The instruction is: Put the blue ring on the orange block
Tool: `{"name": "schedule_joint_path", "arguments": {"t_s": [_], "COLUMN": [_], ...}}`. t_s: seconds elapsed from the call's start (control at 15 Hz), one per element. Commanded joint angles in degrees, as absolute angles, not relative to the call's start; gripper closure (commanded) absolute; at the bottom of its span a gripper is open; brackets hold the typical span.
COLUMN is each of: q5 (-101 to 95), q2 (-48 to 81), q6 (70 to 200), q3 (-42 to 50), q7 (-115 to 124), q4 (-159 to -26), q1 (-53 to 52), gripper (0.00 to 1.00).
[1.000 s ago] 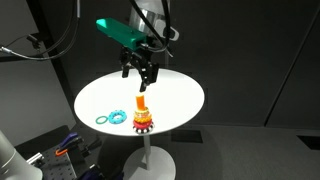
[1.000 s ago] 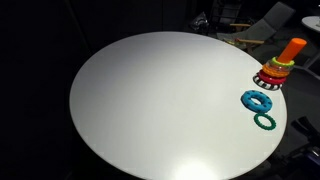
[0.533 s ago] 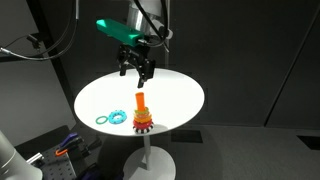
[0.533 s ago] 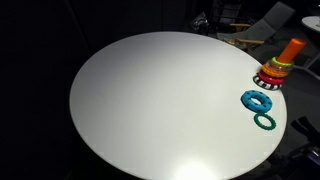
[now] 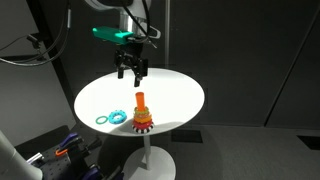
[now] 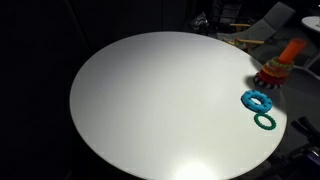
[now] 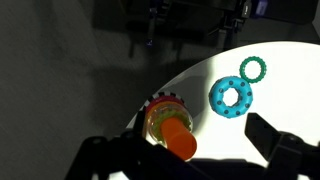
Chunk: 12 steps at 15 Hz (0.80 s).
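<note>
The gripper (image 5: 131, 71) hangs high over the table (image 5: 175, 95), by its near edge. Its jaws are spread wide with nothing between them, and in the wrist view the two dark fingers (image 7: 285, 150) frame the scene from the bottom. The blue ring (image 5: 117, 116) lies flat, hole up, close to the near edge in an exterior view, just beside the toothed base of the peg (image 5: 141, 101). From the gripper it sits lower and out toward that edge, beside the peg. In the wrist view the blue ring (image 7: 231, 96) shows to one side of the peg (image 7: 177, 139), nearer the finger on that side, so the reach likely means a sideways shift before descending. The green ring (image 7: 252, 68) lies just beyond it, touching it. The fingertips are hard to separate from the black surround. In an exterior view the peg (image 6: 289, 53) stands by the frame's border, and the gripper is out of sight there.
</note>
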<state>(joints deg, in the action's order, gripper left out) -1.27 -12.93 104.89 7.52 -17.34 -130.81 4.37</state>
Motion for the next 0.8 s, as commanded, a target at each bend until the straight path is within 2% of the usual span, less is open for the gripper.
{"name": "schedule_joint_path", "arguments": {"t_s": [0.0,0.53,0.73], "q5": [-2.09,-3.24,-2.00], "q2": [-16.80,-22.41,-20.53], "q6": [108.23,122.63,122.51], "q3": [5.65,2.45,2.92], "q7": [-11.75,-6.47,-7.97], "q4": [-136.51,-149.66,-149.03], "q1": [4.01,3.04,2.57], "gripper": [0.00,0.00,0.00]}}
